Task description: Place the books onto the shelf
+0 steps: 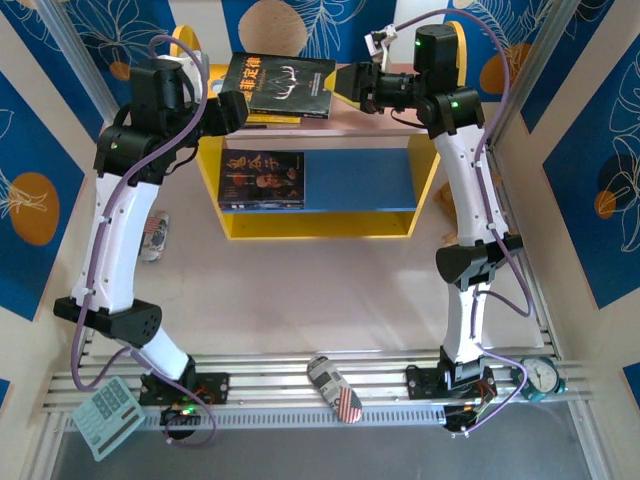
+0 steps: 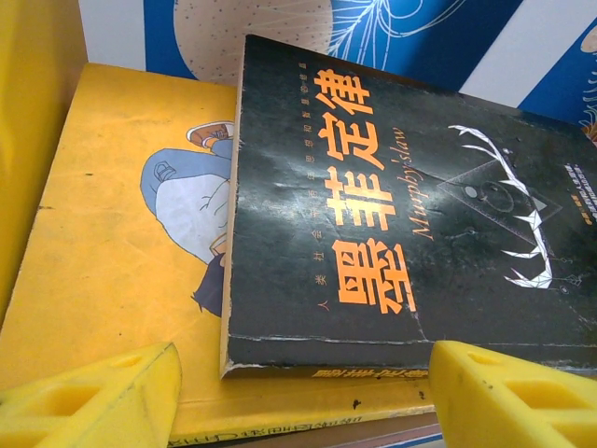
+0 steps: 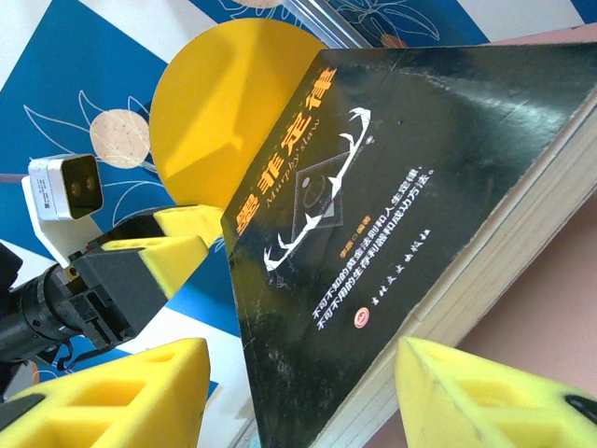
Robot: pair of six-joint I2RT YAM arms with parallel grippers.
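— Where are the books?

— All lying flat. On the pink top board (image 1: 385,126) of the shelf (image 1: 425,190), a black book (image 2: 392,215) with gold lettering rests on a yellow book (image 2: 112,271). It sits slightly askew, so the yellow cover shows along one side and at the near edge. A third book (image 1: 262,180), dark with an orange panel, lies on the blue lower board (image 1: 360,180), toward its left end.

— And the left gripper (image 2: 303,401)?

— Released. Its yellow fingers (image 2: 93,401) are well apart at the near edge of the pile. One is over the yellow cover's corner, the other in front of the black book's spine, and nothing is pinched between them. (From above, it sits at the left end of the top board, by the rounded side panel.)

— The right gripper (image 3: 303,401)?

— Unclenched too. It comes in from the opposite end, and a corner of the black book pokes between its fingers (image 3: 485,392). There is a clear gap beside one finger. The other is just beside the page edges, and I cannot tell whether it touches them.

— Do the two grippers meet?

— No. They face each other across the black book, apart.

— Anything else on the table (image 1: 320,290)?

— A calculator (image 1: 108,415) by the left arm's base and a small clock (image 1: 540,378) by the right arm's. Between the bases lies a small flag-patterned object (image 1: 335,388); I cannot make out what it is.
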